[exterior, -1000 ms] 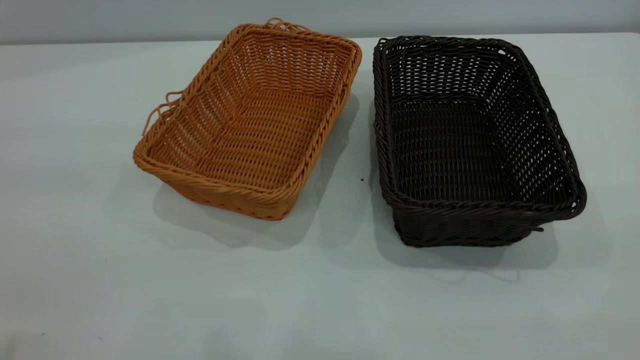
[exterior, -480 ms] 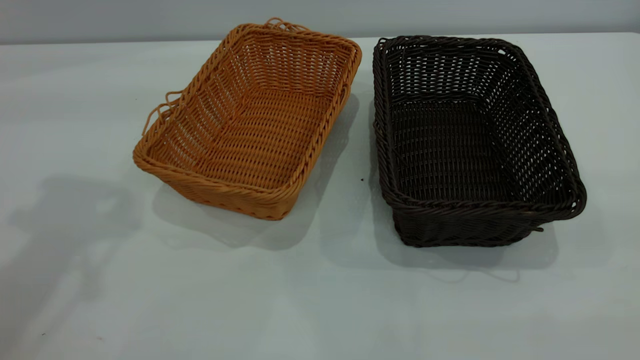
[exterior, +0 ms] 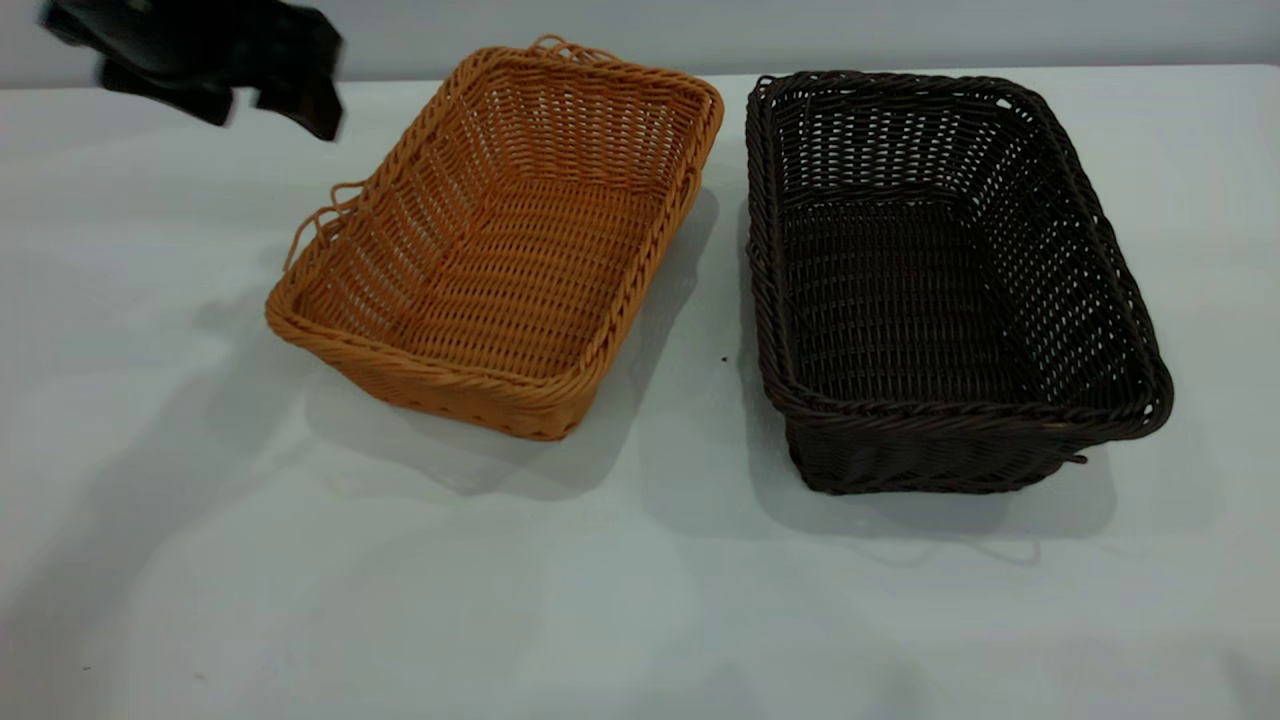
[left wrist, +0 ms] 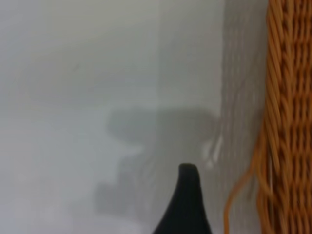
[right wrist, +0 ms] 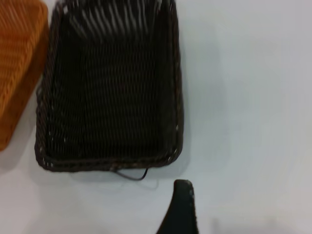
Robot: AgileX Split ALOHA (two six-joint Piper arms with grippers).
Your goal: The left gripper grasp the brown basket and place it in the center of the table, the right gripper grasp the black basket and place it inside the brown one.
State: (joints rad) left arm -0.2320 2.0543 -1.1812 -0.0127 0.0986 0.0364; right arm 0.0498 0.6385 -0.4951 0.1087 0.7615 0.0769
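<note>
Two wicker baskets sit side by side on the white table (exterior: 200, 560): the brown basket (exterior: 500, 240) to the left, angled, and the black basket (exterior: 940, 280) just beside it to the right, a narrow strip of tabletop between them. Neither is held, and neither is nested.

The left gripper (exterior: 245, 95) hangs above the table's far left corner, near the brown basket's outer long rim but apart from it. Two dark finger tips show with a gap between them, so the claw looks at least partly open, and it carries nothing. The left wrist view shows one dark fingertip (left wrist: 187, 195) over bare table with the basket's woven wall just alongside.

The right gripper (right wrist: 180, 209) is out of the exterior view; its wrist camera looks down on the black basket from above, one finger in sight. Whether that claw is open cannot be told.

The step in hand appears to be the approach to the brown basket. A sound grasp would likely straddle the braided rim on the near long side, one finger inside and one outside, clear of the loose strands (exterior: 320, 215) that could snag. The basket probably wants lifting level and setting down well clear of the black one.
</note>
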